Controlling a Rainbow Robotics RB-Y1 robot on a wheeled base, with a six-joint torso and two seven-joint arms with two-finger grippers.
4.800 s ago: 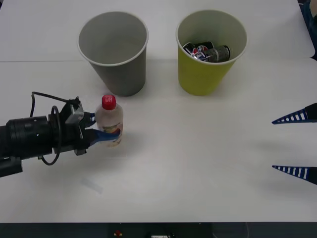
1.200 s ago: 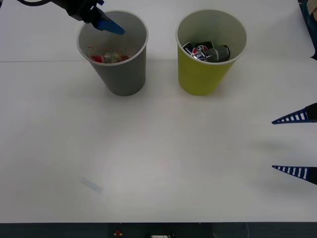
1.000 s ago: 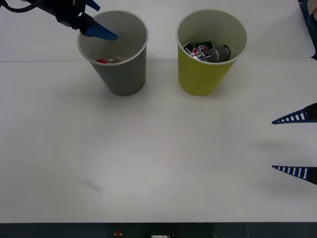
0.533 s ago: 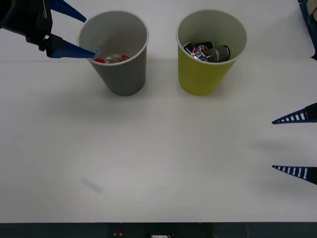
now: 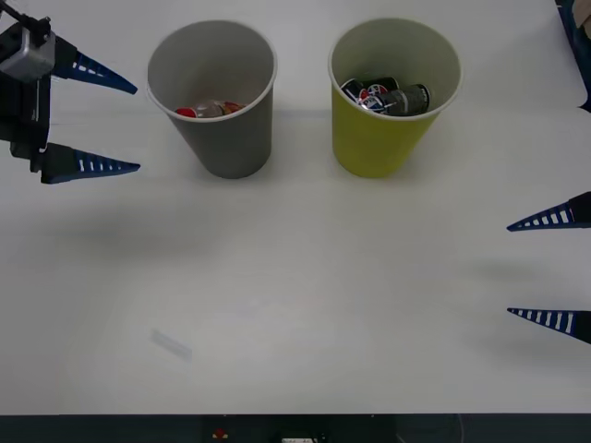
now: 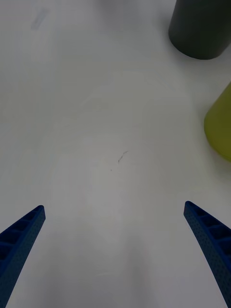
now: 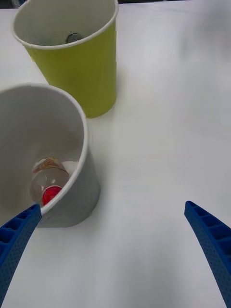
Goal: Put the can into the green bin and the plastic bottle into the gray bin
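The plastic bottle [image 5: 210,109] [image 7: 48,179] with its red cap lies inside the gray bin [image 5: 224,138] [image 7: 72,144]. Dark cans [image 5: 386,96] lie in the green bin [image 5: 379,138] [image 7: 84,62] beside it. To the left of the gray bin, above the table, my left gripper [image 5: 137,127] [image 7: 113,250] hangs open and holds nothing. At the right edge of the table my right gripper [image 5: 545,268] [image 6: 113,250] rests open and empty; its wrist view catches the gray bin [image 6: 202,26] and the green bin [image 6: 219,130].
The two bins stand side by side at the back of the white table [image 5: 305,277]. A faint smudge [image 5: 172,344] marks the table at the front left.
The left gripper carried the bottle from the table up over the gray bin, let it drop inside, then drew back to the left and opened wide. The right arm stayed still.
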